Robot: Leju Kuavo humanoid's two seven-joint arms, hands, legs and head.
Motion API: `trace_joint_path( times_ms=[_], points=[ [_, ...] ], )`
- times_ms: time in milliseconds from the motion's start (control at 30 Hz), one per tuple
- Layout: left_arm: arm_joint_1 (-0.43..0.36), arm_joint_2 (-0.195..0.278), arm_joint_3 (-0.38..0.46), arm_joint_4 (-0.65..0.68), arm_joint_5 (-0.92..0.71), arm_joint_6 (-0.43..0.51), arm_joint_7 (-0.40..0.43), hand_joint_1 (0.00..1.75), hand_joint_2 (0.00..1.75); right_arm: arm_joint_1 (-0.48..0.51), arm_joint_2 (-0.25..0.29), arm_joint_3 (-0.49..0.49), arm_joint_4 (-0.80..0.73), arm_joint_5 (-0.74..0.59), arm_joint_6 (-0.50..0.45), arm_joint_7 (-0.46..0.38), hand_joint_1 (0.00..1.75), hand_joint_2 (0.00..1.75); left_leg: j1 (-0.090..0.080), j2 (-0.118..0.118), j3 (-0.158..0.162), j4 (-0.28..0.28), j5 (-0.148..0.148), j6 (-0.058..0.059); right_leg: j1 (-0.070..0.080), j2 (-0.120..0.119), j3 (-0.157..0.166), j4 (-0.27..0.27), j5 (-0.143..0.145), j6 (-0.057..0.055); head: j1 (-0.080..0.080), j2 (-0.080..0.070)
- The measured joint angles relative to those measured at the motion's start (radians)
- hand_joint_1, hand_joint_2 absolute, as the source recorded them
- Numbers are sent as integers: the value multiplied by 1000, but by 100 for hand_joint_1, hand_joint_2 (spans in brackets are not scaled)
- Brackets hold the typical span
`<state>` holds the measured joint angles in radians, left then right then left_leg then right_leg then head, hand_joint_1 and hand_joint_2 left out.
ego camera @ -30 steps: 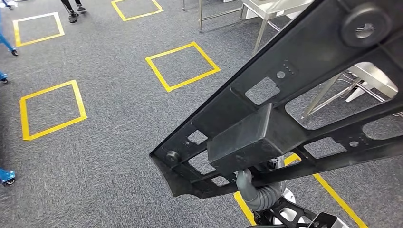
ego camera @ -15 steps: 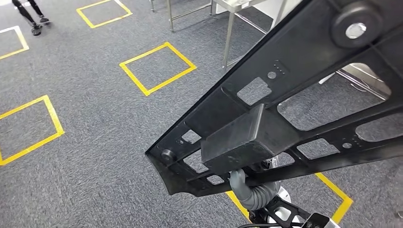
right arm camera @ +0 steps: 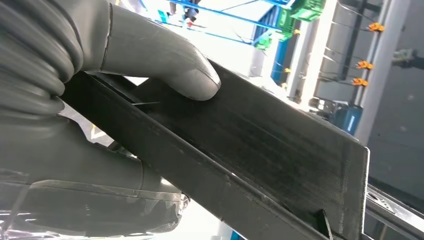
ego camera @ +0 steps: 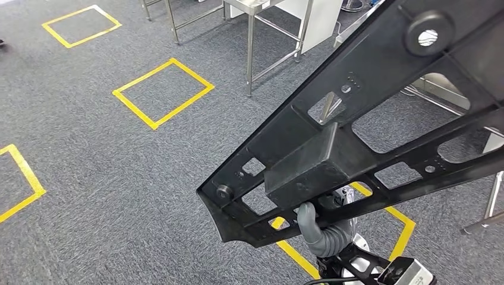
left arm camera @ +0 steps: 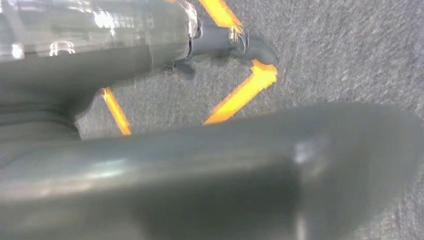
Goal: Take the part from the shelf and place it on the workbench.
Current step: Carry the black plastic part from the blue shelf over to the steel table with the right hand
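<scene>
A long black plastic part [ego camera: 368, 130], a frame with cut-outs and a box-shaped block in its middle, hangs in the air across the right half of the head view. My right hand [ego camera: 321, 231] grips it from below, just under the block. In the right wrist view the thick grey thumb [right arm camera: 165, 60] presses on a flat black face of the part [right arm camera: 260, 145]. In the left wrist view my left hand [left arm camera: 210, 175] is a large grey blur over the carpet, and how its fingers lie cannot be told.
Grey carpet carries yellow tape squares [ego camera: 163, 92]. A steel-legged table [ego camera: 249, 53] stands ahead at the top. More steel legs [ego camera: 487, 202] show at the right behind the part. Blue racking [right arm camera: 225, 15] lies in the distance.
The camera has turned: the tape squares slid left, a person's legs left the picture, and the steel table came closer to the middle. The part stays in my right hand.
</scene>
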<state>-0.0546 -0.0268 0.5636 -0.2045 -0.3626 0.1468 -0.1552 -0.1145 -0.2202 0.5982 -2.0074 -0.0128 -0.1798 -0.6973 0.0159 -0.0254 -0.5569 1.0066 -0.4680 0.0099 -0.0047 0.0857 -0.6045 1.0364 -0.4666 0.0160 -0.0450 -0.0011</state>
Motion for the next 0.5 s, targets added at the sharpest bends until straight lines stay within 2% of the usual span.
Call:
trace_joint_path(
  times_ms=[33, 67, 100, 133, 167, 200, 233, 300, 333, 367, 400, 433, 467, 500],
  points=[
    [0, -1, 2, 0, 1, 0, -1, 0, 0, -3, -5, 0, 1, -3, 4, 0, 175, 175, 1, 10, 1, -4, 2, 6, 0, -25, -18, 37, -23, 4, 0, 0],
    [1, -2, 4, 0, 1, 1, -2, 0, 0, -5, -9, 0, 2, -6, 8, 0, 175, 175, 0, 21, 1, -5, 3, 10, 0, -52, -45, 94, -54, 7, 0, 0],
    [3, -2, 7, 0, 2, 2, -3, 0, 0, -7, -12, 0, 5, -8, 12, 0, 175, 175, -2, 31, 1, -5, 2, 12, -1, -67, -79, 164, -86, 10, 0, 0],
    [5, -2, 8, 0, 2, 4, -3, 0, 0, -8, -14, 0, 8, -11, 15, 0, 175, 175, -3, 43, 0, -5, 1, 13, -3, -73, -110, 226, -108, 12, 0, 0],
    [6, -3, 10, 0, 2, 5, -4, 0, 0, -8, -16, 0, 12, -14, 19, 0, 175, 175, -5, 54, 0, -5, 0, 13, -4, -76, -128, 261, -114, 14, 0, 0],
    [7, -4, 10, 0, 3, 6, -4, 0, 0, -8, -19, -1, 16, -17, 21, 0, 175, 175, -5, 65, 1, -4, -1, 13, -5, -78, -126, 256, -100, 14, 0, 0],
    [7, -5, 11, 0, 4, 8, -4, 0, 0, -8, -21, -2, 18, -21, 22, 0, 175, 175, -5, 75, 2, -4, -3, 11, -5, -84, -102, 210, -71, 12, 0, 0],
    [6, -8, 12, 0, 4, 8, -6, 0, 0, -8, -27, -7, 21, -26, 26, 0, 175, 175, -8, 92, 8, -4, -8, 6, 1, -121, -24, 64, -11, 4, 0, 0],
    [6, -9, 12, 0, 3, 8, -7, 0, 0, -8, -30, -11, 21, -28, 29, 0, 175, 175, -9, 99, 11, -4, -10, 2, 5, -139, 3, 11, 4, -2, 0, 0],
    [6, -10, 12, 0, 2, 8, -9, 0, 0, -8, -33, -15, 21, -29, 33, 0, 175, 175, -11, 106, 13, -3, -13, -3, 10, -150, 17, -18, 9, -8, 0, 0],
    [6, -11, 13, 0, 2, 8, -10, 0, 0, -7, -35, -19, 21, -30, 36, 0, 175, 175, -12, 115, 15, -4, -15, -9, 14, -150, 17, -24, 6, -13, 0, 0],
    [6, -12, 13, 0, 0, 7, -11, 0, 0, -6, -38, -24, 21, -32, 38, 0, 175, 175, -12, 124, 18, -5, -16, -15, 14, -138, 16, -26, 8, -18, 0, 0],
    [5, -12, 13, 0, -2, 5, -12, 0, 0, -4, -41, -29, 21, -33, 40, 0, 175, 175, -11, 124, 20, -3, -20, -21, 12, -128, 17, -30, 10, -23, 0, 0],
    [4, -13, 13, 0, -3, 3, -13, 0, 0, -3, -44, -34, 20, -34, 41, 0, 175, 175, -9, 112, 18, 8, -30, -26, 8, -117, 20, -34, 13, -29, 0, 0]
  ],
)
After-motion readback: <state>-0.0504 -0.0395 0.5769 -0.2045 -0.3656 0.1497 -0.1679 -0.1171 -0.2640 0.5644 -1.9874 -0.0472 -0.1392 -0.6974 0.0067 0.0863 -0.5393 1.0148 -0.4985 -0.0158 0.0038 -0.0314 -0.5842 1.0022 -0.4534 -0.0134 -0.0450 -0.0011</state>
